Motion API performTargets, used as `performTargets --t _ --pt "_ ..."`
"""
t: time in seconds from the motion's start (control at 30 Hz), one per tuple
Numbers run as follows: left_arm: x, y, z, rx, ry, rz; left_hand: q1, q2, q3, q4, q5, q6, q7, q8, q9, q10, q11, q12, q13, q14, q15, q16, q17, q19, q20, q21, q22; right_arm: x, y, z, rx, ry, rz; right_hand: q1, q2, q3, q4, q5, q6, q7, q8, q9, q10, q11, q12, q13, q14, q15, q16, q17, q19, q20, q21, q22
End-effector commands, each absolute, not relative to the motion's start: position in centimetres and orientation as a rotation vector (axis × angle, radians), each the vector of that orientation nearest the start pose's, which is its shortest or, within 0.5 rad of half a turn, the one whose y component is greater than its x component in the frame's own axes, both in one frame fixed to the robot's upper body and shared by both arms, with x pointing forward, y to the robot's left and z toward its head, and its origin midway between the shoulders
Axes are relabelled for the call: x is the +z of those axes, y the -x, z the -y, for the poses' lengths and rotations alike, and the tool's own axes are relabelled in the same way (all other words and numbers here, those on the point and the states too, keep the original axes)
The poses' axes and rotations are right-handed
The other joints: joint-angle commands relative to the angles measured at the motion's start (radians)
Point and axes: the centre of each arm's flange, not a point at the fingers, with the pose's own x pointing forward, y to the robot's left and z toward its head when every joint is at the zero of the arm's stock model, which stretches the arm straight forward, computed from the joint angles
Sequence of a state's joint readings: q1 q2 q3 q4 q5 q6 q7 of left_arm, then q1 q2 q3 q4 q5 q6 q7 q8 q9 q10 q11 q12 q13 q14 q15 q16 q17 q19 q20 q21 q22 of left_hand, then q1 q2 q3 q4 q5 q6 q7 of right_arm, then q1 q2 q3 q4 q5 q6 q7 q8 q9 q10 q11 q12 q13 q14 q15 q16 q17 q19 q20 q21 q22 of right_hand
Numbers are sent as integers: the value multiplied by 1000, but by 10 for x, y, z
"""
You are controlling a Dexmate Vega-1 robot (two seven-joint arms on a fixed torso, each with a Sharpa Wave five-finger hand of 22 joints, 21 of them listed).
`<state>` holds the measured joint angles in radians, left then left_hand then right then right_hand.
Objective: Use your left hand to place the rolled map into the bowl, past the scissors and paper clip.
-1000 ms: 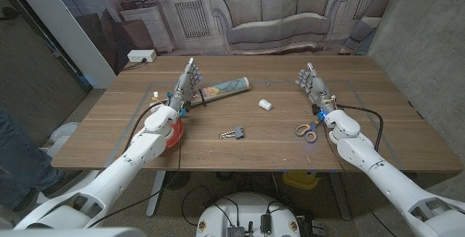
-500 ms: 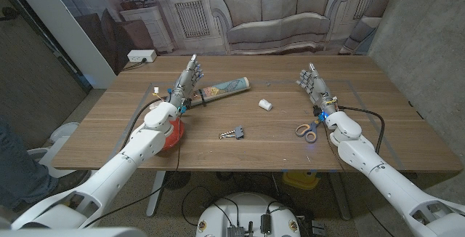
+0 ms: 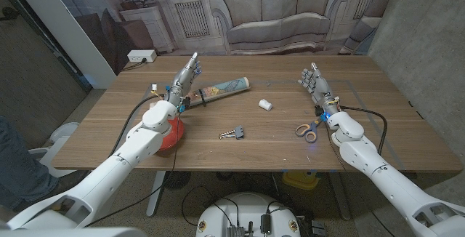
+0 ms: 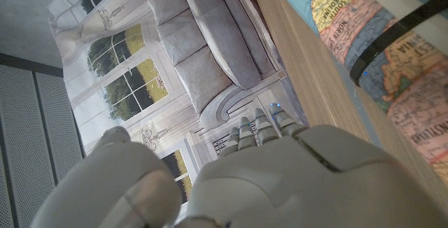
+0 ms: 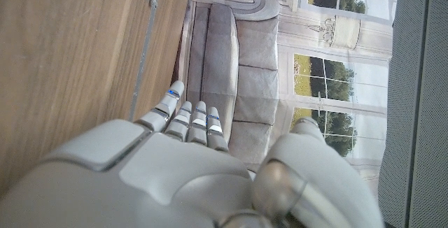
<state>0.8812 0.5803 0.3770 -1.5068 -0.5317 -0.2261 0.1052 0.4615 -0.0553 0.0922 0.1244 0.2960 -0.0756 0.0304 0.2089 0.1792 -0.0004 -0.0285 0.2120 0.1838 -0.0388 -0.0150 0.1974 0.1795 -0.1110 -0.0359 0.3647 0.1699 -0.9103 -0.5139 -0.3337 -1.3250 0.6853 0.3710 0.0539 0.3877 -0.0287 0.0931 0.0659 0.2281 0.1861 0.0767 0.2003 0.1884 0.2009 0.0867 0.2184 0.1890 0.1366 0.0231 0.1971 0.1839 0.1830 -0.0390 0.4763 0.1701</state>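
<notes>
The rolled map (image 3: 224, 89), printed in colours with a black band around it, lies on the table at the back centre-left; the left wrist view shows it close up (image 4: 392, 39). My left hand (image 3: 185, 79) stands just left of the map's near end, fingers straight and apart, holding nothing. The red bowl (image 3: 171, 135) sits under my left forearm, partly hidden. A grey paper clip (image 3: 234, 132) lies mid-table. Scissors (image 3: 306, 130) with orange and blue handles lie near my right wrist. My right hand (image 3: 314, 84) stands open on the right, empty.
A small white cylinder (image 3: 265, 105) lies between the map and my right hand. The backdrop with a printed sofa (image 3: 276, 15) hangs behind the table's far edge. A person's leg (image 3: 14, 157) shows at the left edge.
My left hand has lifted slightly and moved toward the far side beside the map's end, uncovering more of the red bowl. The right hand stays put.
</notes>
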Motion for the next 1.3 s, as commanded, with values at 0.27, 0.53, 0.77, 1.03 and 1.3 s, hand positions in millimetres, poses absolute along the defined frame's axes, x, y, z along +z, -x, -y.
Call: performTargets --t 0.27,0.53,0.77,1.03,1.3 --pt "9 -611 -279 -91 -150 706 14 6 -4 -12 12 58 0 14 5 53 -9 19 3 46 -6 13 1 33 -28 -11 4 -37 -625 312 202 -83 675 -1 7 0 2 2 9 -1 6 5 14 0 7 2 15 2 2 3 16 -18 -10 2" --pt "12 -608 -284 -59 -158 724 22 9 -6 -17 16 84 1 17 5 78 -14 22 3 72 -11 16 1 58 -29 -12 4 -37 -623 310 194 -84 665 -2 8 -1 2 2 11 -2 6 5 15 1 8 2 17 2 2 3 18 -17 -14 2" --pt "17 -605 -286 -30 -198 725 28 10 -8 -20 19 101 -4 18 5 94 -25 24 3 86 -16 16 1 70 -32 -16 4 -40 -624 309 192 -94 668 -1 9 -1 1 2 12 -1 6 5 16 1 7 2 17 2 1 2 19 -17 -18 2" --pt "25 -597 -289 17 -268 728 33 11 -8 -22 21 110 -3 18 5 101 -27 23 3 89 -21 14 1 73 -33 -20 4 -39 -622 308 187 -90 678 -1 9 -2 1 2 13 -2 5 5 16 2 7 2 17 2 1 2 20 -15 -21 3" --pt "28 -592 -295 44 -293 735 37 13 -9 -24 23 115 -5 17 5 105 -29 22 4 94 -23 13 1 77 -34 -23 4 -41 -619 309 177 -103 681 -2 10 -3 1 1 13 -1 5 5 16 1 7 2 18 3 0 2 21 -15 -25 3"
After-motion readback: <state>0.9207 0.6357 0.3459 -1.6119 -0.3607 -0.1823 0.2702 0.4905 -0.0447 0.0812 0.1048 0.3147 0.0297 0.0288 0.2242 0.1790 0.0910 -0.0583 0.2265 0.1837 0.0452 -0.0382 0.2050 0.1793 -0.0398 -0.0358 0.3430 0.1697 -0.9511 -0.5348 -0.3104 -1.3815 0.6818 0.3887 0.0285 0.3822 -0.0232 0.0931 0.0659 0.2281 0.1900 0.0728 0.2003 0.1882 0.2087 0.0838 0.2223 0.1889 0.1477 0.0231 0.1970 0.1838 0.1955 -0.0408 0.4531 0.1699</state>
